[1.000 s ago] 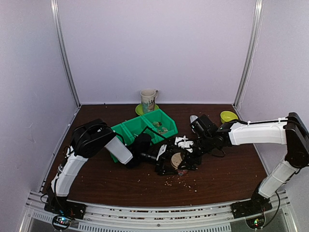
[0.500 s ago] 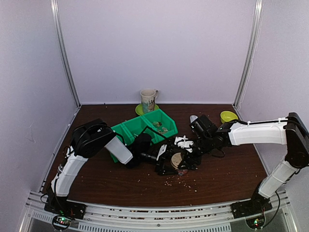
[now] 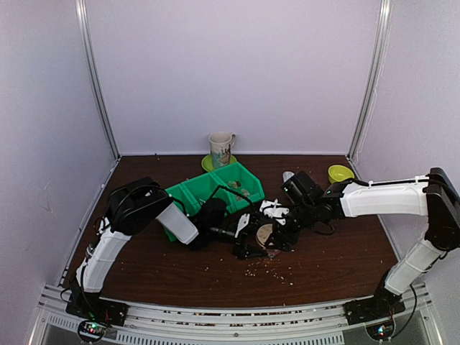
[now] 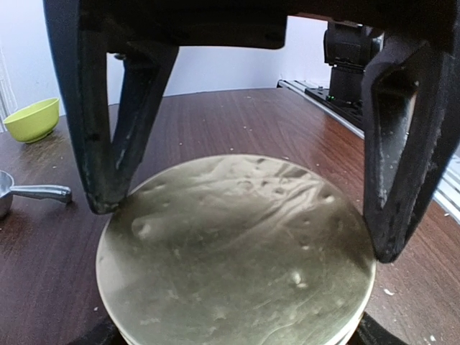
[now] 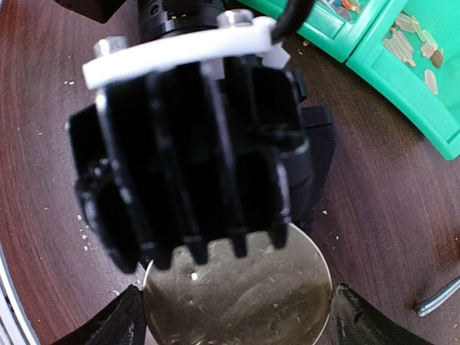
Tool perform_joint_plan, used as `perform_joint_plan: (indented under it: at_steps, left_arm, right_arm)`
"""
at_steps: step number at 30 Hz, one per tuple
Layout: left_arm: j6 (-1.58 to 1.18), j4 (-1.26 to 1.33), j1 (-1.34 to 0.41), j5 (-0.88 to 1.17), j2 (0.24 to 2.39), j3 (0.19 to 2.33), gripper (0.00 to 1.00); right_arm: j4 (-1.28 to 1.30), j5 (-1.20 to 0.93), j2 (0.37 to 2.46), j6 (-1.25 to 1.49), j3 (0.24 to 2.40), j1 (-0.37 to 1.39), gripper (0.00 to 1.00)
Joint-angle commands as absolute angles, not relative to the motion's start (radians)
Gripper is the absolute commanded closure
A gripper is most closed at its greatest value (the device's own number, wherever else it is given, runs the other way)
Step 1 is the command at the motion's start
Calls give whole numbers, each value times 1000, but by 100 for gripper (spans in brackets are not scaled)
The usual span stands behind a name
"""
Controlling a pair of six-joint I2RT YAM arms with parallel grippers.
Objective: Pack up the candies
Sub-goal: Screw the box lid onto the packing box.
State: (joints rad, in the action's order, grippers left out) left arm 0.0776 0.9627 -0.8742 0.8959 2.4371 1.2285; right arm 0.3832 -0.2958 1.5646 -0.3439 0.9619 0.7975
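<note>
A round tan jar lid [image 3: 264, 235] sits mid-table, and the jar under it is hidden. My right gripper [image 4: 244, 230] has its fingers [image 4: 108, 194] at opposite edges of the lid [image 4: 237, 251]. My left gripper comes from the other side. Its fingertips [image 5: 352, 320] flank the lid [image 5: 244, 295] lower down and close on the jar. The right gripper's black body [image 5: 194, 144] hangs over the lid. Tiny loose candies [image 3: 277, 271] lie scattered on the brown table in front of the jar. More candies [image 5: 410, 39] lie in the green bins [image 3: 215, 188].
The green bins [image 5: 431, 115] stand just behind the jar. A mug [image 3: 221, 149] on a green saucer stands at the back. A yellow-green bowl [image 3: 339, 172] [image 4: 30, 118] and a metal scoop [image 4: 32, 192] are at the back right.
The right wrist has shifted slightly to the left. Both grippers stay at the lid and nothing else has moved.
</note>
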Motion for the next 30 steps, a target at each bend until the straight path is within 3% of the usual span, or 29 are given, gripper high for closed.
perform_joint_plan:
  at_steps: [1, 18, 30]
  left_arm:
    - [71, 874, -873, 787, 2463, 1235, 33]
    - [64, 792, -873, 613, 2461, 1267, 32]
    - [69, 787, -873, 604, 2459, 1265, 32]
  right_arm:
    - [336, -246, 1529, -243, 957, 807, 15]
    - [232, -56, 1605, 139, 974, 819, 12]
    - [221, -45, 1538, 166, 942, 833, 3]
